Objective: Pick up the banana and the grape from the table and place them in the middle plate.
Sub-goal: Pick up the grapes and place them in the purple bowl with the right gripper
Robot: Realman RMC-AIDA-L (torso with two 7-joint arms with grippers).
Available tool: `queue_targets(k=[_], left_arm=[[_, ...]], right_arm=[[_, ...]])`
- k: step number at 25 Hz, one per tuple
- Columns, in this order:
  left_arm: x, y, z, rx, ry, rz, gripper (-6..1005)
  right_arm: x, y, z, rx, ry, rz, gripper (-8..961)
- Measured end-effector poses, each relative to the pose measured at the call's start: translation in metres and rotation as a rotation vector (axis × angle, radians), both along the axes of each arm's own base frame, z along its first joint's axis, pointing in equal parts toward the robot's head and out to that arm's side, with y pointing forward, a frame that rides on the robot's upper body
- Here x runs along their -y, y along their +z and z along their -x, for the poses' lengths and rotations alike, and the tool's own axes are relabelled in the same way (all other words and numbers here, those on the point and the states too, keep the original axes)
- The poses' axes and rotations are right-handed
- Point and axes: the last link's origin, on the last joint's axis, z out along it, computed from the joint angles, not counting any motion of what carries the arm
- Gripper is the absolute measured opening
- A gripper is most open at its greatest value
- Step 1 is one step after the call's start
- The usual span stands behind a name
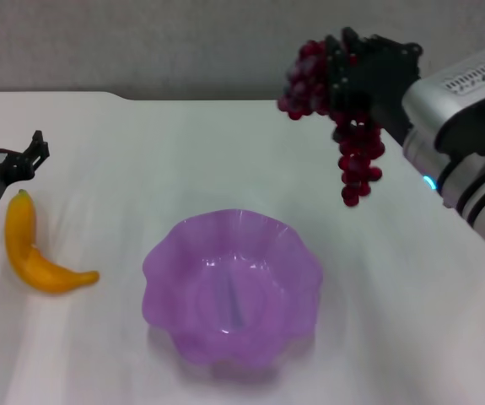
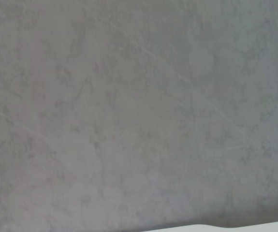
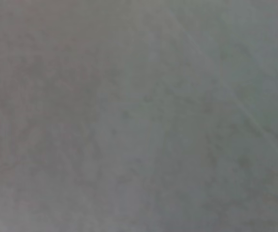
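Observation:
In the head view my right gripper (image 1: 339,72) is raised above the table's far right and is shut on the grape (image 1: 356,156), a dark red bunch whose tail dangles down beyond the right rim of the middle plate. The purple scalloped middle plate (image 1: 162,274) sits empty on the white table (image 1: 411,321) near the front centre. The yellow banana (image 1: 31,249) lies on the table at the left. My left gripper (image 1: 10,152) hovers just behind the banana's upper tip, open and holding nothing. Both wrist views show a grey wall, the left one also a strip of the white table.
The table's back edge (image 1: 183,99) runs just behind the work area, with a grey wall (image 1: 141,42) beyond it. My right arm's silver and white links (image 1: 470,126) fill the right side above the table.

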Motion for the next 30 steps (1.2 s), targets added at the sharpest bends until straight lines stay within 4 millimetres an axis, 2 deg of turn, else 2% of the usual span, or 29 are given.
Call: queue_targets(k=[3, 4, 5, 11, 13, 21, 24, 28, 30], left_arm=[[0.000, 0.000, 0.000, 0.000, 0.000, 0.000, 868], [-0.001, 0.000, -0.001, 0.001, -0.003, 0.000, 868], [-0.001, 0.000, -0.001, 0.001, -0.003, 0.000, 867], [-0.002, 0.000, -0.004, 0.003, -0.010, -0.001, 867], [-0.002, 0.000, -0.004, 0.003, -0.010, -0.001, 867], [-0.002, 0.000, -0.004, 0.003, -0.010, -0.001, 866], [-0.004, 0.000, -0.007, 0.004, -0.018, -0.002, 866], [-0.006, -0.001, -0.009, 0.005, -0.022, -0.002, 866], [-0.006, -0.001, -0.009, 0.005, -0.022, -0.002, 865]], right_arm=[[0.007, -0.010, 0.013, 0.025, 0.045, 0.033, 158], [0.012, -0.020, 0.020, 0.044, 0.074, 0.061, 158], [0.012, -0.020, 0.020, 0.044, 0.074, 0.061, 158], [0.038, -0.056, 0.035, 0.078, 0.159, 0.163, 159], [0.042, -0.060, 0.037, 0.082, 0.172, 0.174, 159], [0.034, -0.059, 0.031, 0.053, 0.090, 0.239, 158], [0.028, -0.061, 0.021, 0.061, 0.049, 0.257, 158], [0.022, -0.079, 0.012, 0.079, 0.009, 0.321, 157], [0.022, -0.082, 0.011, 0.084, 0.012, 0.325, 157]])
